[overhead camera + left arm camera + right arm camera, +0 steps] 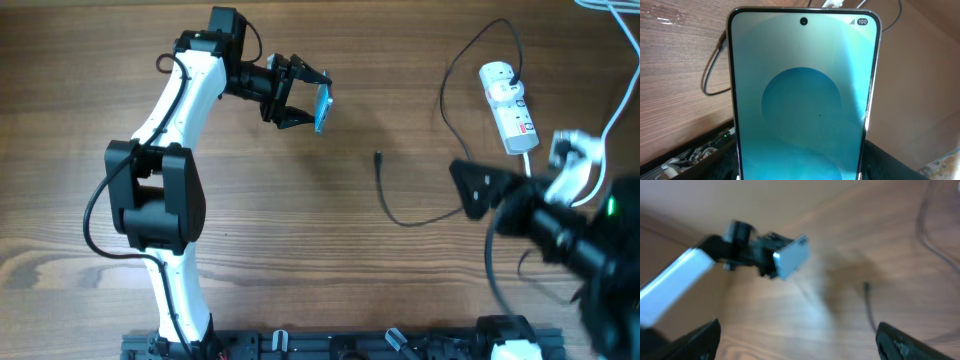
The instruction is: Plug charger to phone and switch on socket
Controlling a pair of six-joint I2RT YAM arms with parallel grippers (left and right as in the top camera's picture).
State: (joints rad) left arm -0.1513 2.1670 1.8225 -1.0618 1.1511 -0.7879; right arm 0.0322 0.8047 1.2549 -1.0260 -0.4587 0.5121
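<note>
The phone (323, 107) is clamped between the fingers of the left gripper (305, 98), which is closed onto its lower end and holds it clear of the wooden table (360, 280). From overhead it shows only as a narrow teal strip, standing on edge. In the left wrist view its teal screen (802, 100) fills most of the picture, with the camera hole at the top. In the blurred right wrist view its pale back (790, 257) faces the camera.

The right gripper (462, 190) hangs over the right side of the table, well apart from the phone. Its two dark fingers sit far apart at the bottom corners of its own view and hold nothing.

Between the two grippers lies the charger (384, 192), a thin black cable. Its small plug tip (378, 156) rests on the table, touching neither the phone nor a gripper. The cable curves on towards the right gripper and loops up to the socket (508, 105), a white power strip at the upper right with a white plug in it. Whether its switches are on cannot be made out.
</note>
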